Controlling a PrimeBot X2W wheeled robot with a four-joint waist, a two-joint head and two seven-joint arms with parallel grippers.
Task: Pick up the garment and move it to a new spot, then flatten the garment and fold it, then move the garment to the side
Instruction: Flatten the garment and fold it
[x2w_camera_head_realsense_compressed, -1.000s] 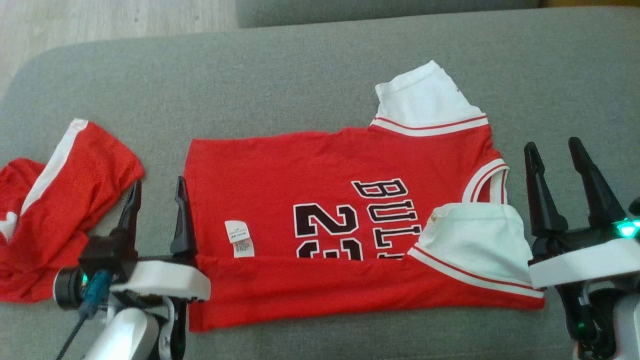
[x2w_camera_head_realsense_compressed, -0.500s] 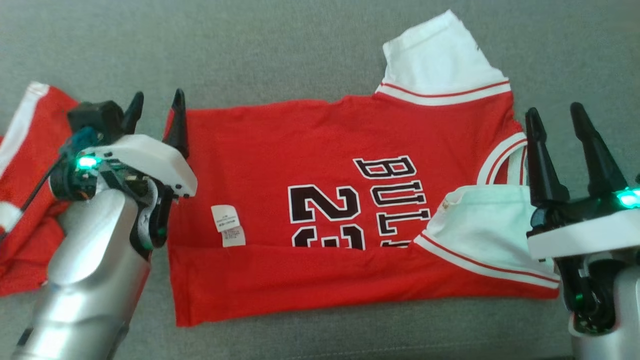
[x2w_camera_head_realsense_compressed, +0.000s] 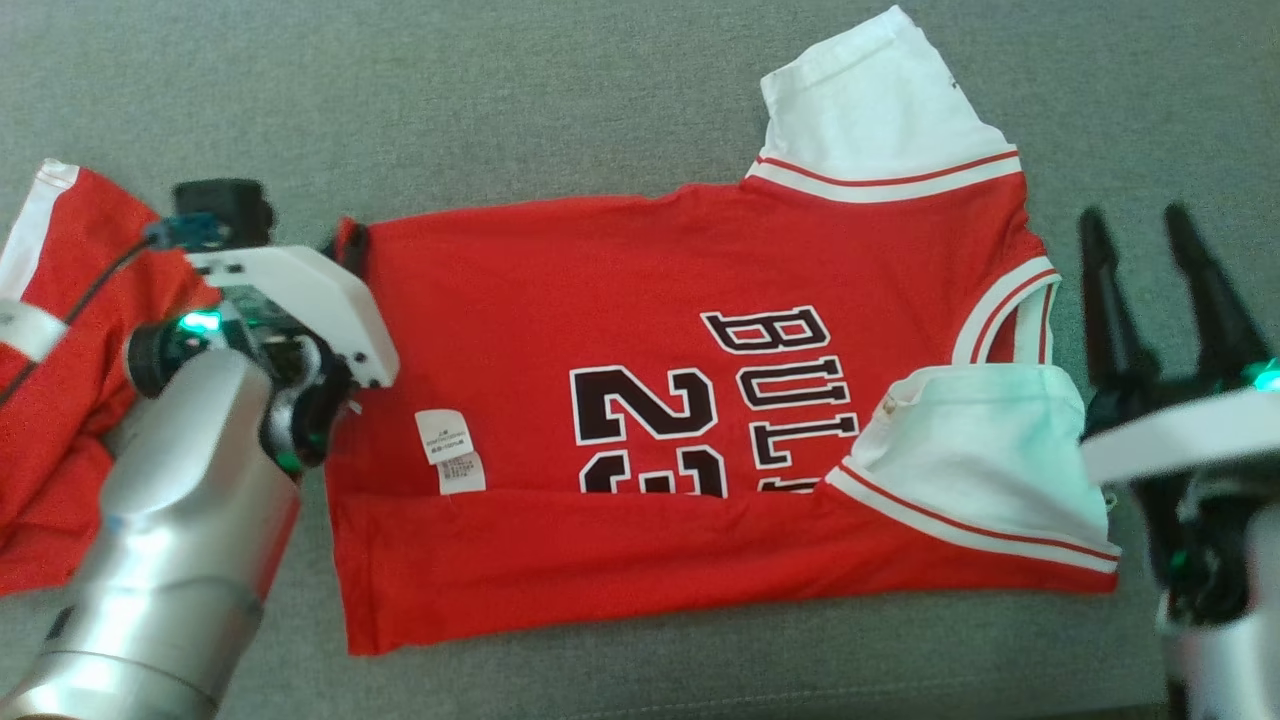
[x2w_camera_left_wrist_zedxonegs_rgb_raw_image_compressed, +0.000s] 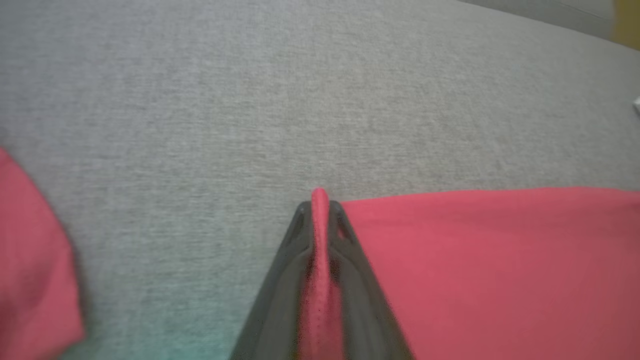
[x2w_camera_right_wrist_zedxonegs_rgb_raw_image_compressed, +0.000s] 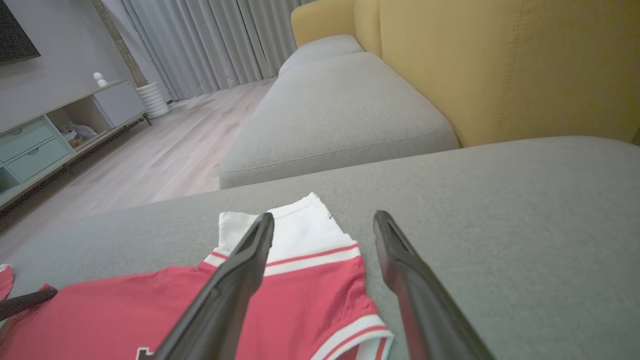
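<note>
The garment (x2w_camera_head_realsense_compressed: 640, 330), a red jersey with black lettering and white sleeves, lies spread on the grey sofa cushion (x2w_camera_head_realsense_compressed: 500, 90), its near edge folded over. My left gripper (x2w_camera_head_realsense_compressed: 345, 245) is at the garment's far left corner. In the left wrist view that gripper (x2w_camera_left_wrist_zedxonegs_rgb_raw_image_compressed: 319, 205) is shut on a pinched ridge of the red garment (x2w_camera_left_wrist_zedxonegs_rgb_raw_image_compressed: 500, 260). My right gripper (x2w_camera_head_realsense_compressed: 1140, 225) hovers open just right of the collar end, touching nothing. The right wrist view looks past the open right gripper (x2w_camera_right_wrist_zedxonegs_rgb_raw_image_compressed: 324, 217) to the garment (x2w_camera_right_wrist_zedxonegs_rgb_raw_image_compressed: 300, 300) and its white sleeve.
Red shorts with a white stripe (x2w_camera_head_realsense_compressed: 60, 400) lie crumpled at the left, close beside my left arm. Beyond the cushion are another grey seat (x2w_camera_right_wrist_zedxonegs_rgb_raw_image_compressed: 335, 105), a yellow sofa back (x2w_camera_right_wrist_zedxonegs_rgb_raw_image_compressed: 500, 65), wooden floor and a low cabinet (x2w_camera_right_wrist_zedxonegs_rgb_raw_image_compressed: 50, 135).
The head camera has tilted down. My left gripper moved forward along the garment's left edge to its far corner and shut on it. The right gripper stayed open.
</note>
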